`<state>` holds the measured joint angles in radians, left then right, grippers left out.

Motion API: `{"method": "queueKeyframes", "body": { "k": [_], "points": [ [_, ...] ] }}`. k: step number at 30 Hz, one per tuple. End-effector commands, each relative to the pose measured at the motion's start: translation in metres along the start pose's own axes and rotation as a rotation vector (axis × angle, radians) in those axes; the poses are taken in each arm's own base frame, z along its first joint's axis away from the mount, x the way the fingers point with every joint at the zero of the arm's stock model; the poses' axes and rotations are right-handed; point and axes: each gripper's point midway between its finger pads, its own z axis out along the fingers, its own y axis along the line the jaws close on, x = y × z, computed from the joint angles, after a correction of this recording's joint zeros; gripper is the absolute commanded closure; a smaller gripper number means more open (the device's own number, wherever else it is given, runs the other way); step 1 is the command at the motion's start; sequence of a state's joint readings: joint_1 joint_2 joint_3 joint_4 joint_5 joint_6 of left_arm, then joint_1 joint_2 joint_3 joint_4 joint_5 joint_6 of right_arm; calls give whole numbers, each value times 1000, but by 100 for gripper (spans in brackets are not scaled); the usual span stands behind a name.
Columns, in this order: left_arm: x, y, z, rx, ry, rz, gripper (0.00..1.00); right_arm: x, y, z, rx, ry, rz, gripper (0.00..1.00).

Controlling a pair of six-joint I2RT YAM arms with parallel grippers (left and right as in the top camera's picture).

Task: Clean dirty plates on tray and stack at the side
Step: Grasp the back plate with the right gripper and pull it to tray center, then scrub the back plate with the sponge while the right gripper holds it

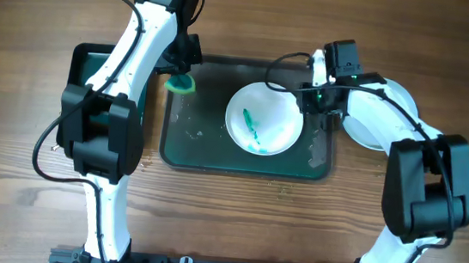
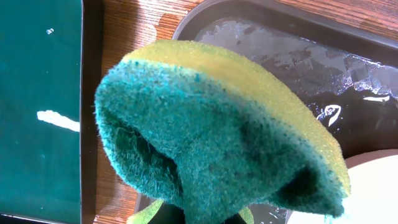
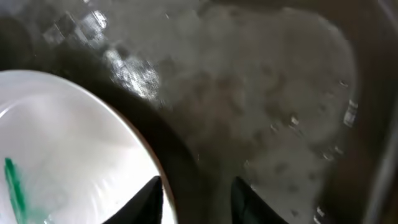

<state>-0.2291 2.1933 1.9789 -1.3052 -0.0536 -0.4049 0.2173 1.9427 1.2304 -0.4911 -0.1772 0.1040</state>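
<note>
One dirty plate (image 1: 275, 110) lay flat inside the tray (image 1: 191, 136), right of the tray's middle and clear of its rim on every side. The tray's long axis ran left to right across the table (image 1: 10, 127). The plate's teal streak (image 1: 250, 126) ran crosswise to that axis, slanting a little from the far-left of the plate toward its near-right and ending in a small blot at the near end.

The left gripper (image 1: 179, 78) hung over the tray's far-left corner, closed on a sponge (image 1: 180, 84). In the left wrist view the sponge (image 2: 211, 137) was bent by the pinch, its green scouring face toward the camera and its yellow layer behind; the fingertips showed at the bottom edge, on either side of it. Left of the tray, just beside it, sat a smaller tray (image 1: 82, 61), mostly under the left arm.

The right gripper (image 3: 196, 200) was low over the tray's right part with its jaws parted and nothing held. One finger (image 3: 149, 198) sat at the plate's right rim, the other over the wet tray floor.
</note>
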Motion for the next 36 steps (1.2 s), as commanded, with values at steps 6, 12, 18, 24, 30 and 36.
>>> {"method": "queueKeyframes", "body": {
  "k": [6,12,18,24,30,36],
  "points": [
    [-3,-5,-10,22,-23,11,96,43,1,31,-58,176,-17,89],
    [0,-11,-10,55,-6,12,96,63,29,13,-166,306,300,96],
    [11,-41,-2,169,45,37,96,48,64,20,-231,266,453,96],
    [33,-66,21,168,55,169,96,42,86,25,-238,223,393,96],
    [53,-71,50,158,78,284,96,43,86,25,-239,223,390,96],
    [69,-63,79,156,111,344,96,43,87,25,-243,224,384,96]
  ]
}}
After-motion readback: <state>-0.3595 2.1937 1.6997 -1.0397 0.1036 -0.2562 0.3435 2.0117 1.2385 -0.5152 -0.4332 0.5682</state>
